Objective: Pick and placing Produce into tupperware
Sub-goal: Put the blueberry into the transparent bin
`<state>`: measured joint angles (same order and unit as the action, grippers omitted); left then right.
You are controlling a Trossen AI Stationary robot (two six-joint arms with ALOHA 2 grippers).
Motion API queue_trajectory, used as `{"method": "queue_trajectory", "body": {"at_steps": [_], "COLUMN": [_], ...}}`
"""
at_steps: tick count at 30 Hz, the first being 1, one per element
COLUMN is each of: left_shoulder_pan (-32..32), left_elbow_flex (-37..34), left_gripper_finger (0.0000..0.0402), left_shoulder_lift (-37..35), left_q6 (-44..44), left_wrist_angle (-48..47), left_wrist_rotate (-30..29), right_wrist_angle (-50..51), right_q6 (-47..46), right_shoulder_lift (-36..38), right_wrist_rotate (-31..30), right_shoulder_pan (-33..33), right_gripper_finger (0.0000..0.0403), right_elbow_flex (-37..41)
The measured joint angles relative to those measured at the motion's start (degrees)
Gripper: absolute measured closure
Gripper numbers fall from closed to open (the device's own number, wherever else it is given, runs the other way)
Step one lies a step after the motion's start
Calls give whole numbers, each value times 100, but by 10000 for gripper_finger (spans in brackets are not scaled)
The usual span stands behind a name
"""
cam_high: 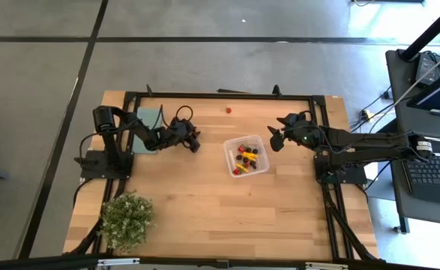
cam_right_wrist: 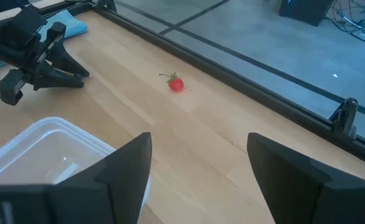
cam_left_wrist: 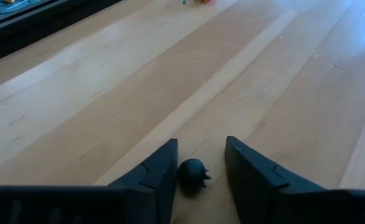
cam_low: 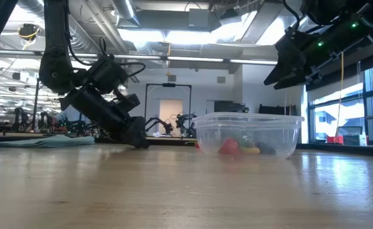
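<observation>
The pale wooden table stands on a grey concrete floor, with a workshop of benches and ceiling lights beyond it. The clear square tupperware sits near the middle, already holding red, yellow and dark produce pieces. At about nine o'clock from it, the left gripper is down at the wood, fingers spread, with a small dark maroon piece lying between them, just inside the tips; neither finger visibly touches it. I judge the coming move to be a straight close on that piece, since it already lies on the gripper's own line. The right gripper hovers spread at the container's three o'clock side. One red berry lies loose toward eleven o'clock of the tub, slightly nearer the left arm.
</observation>
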<state>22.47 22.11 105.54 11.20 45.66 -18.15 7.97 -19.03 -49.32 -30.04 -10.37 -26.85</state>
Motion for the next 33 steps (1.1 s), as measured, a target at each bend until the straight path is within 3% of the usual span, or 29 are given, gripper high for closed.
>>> {"method": "queue_trajectory", "body": {"at_steps": [11, 20, 24, 33], "left_shoulder_pan": [-96, -147, -141, -223], "left_elbow_flex": [0, -2, 72, 1054], "left_gripper_finger": [364, 366, 366, 368], "left_shoulder_lift": [0, -130, -479, -1491], "left_q6": [-9, 163, 357, 1099], "left_wrist_angle": [-13, 69, -198, -388], "left_wrist_rotate": [-101, -109, 221, 1832], "right_wrist_angle": [0, 0, -2, -136], "right_q6": [2, 2, -4, 0], "right_shoulder_lift": [0, 0, 2, 13], "right_wrist_rotate": [0, 0, 2, 3], "right_shoulder_pan": [0, -2, -2, -2], "right_gripper_finger": [137, 137, 137, 137], "right_elbow_flex": [2, 0, 0, 0]}}
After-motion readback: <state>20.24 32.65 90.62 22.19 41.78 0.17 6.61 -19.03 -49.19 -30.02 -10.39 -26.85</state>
